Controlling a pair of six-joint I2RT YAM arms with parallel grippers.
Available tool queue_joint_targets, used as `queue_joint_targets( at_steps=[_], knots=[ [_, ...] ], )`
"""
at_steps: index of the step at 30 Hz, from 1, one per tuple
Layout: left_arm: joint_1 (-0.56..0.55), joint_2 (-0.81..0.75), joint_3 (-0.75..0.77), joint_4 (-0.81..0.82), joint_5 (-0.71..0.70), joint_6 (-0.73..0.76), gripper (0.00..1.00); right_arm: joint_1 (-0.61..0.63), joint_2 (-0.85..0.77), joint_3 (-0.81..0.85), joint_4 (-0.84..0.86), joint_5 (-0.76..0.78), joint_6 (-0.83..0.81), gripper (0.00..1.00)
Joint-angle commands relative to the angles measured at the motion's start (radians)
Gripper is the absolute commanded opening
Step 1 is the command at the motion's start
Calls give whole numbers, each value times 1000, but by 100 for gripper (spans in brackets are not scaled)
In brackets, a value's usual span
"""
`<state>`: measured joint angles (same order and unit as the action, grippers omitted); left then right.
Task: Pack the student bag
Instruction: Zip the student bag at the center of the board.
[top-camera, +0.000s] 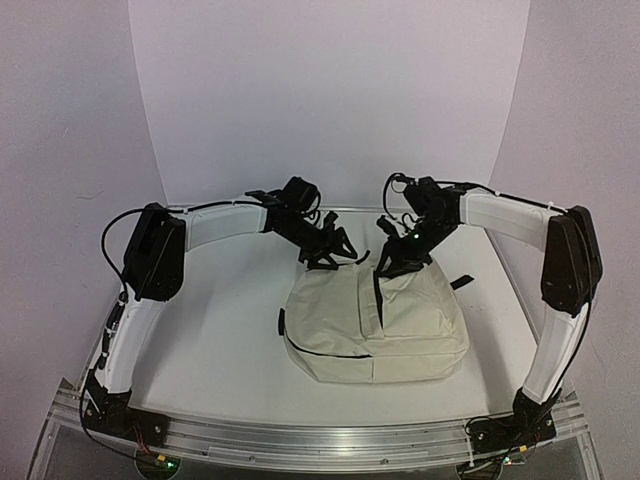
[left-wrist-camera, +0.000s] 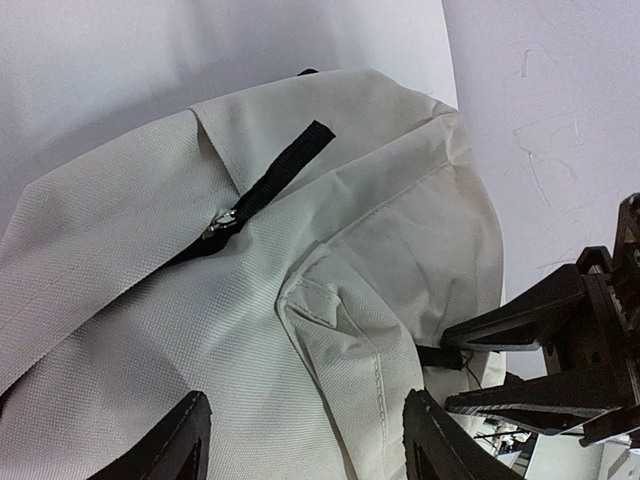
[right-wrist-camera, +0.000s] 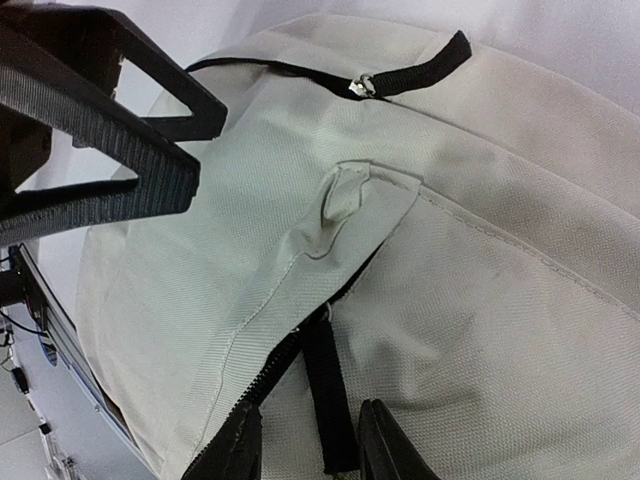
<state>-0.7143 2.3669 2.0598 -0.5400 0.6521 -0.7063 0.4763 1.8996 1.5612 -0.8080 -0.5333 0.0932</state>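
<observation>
Two grippers are positioned at the far edge of the student bag (top-camera: 375, 330), which is laid flat on the table (top-camera: 220, 340), right of centre between the arms. Partly open jaws are seen on the left gripper (left-wrist-camera: 307, 400), above cream fabric, nothing held. A black zipper tab (right-wrist-camera: 325, 370) is straddled by the narrowly parted right gripper (right-wrist-camera: 310, 410); whether it is pinched cannot be told.
</observation>
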Motion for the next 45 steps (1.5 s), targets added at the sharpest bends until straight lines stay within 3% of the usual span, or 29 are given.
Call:
queue_joint_targets(
  at_steps=[1,6,12,21,35,45],
  knots=[
    [2,-59,1,23,-4,7,66,36,12,33,-53,75,-71,35],
    [3,-68,-7,18,-13,9,66,48,40,50,-80,162,-134,28],
    [2,-71,-15,18,-17,9,66,49,32,82,-111,188,-163,0],
    [1,-25,72,-14,7,36,66,49,1,187,-128,57,-128,0],
    [-19,86,190,-41,41,27,71,61,-12,157,-146,8,-129,0],
    [-23,84,99,23,17,25,71,108,-38,102,-142,-51,-133,0]
  ],
)
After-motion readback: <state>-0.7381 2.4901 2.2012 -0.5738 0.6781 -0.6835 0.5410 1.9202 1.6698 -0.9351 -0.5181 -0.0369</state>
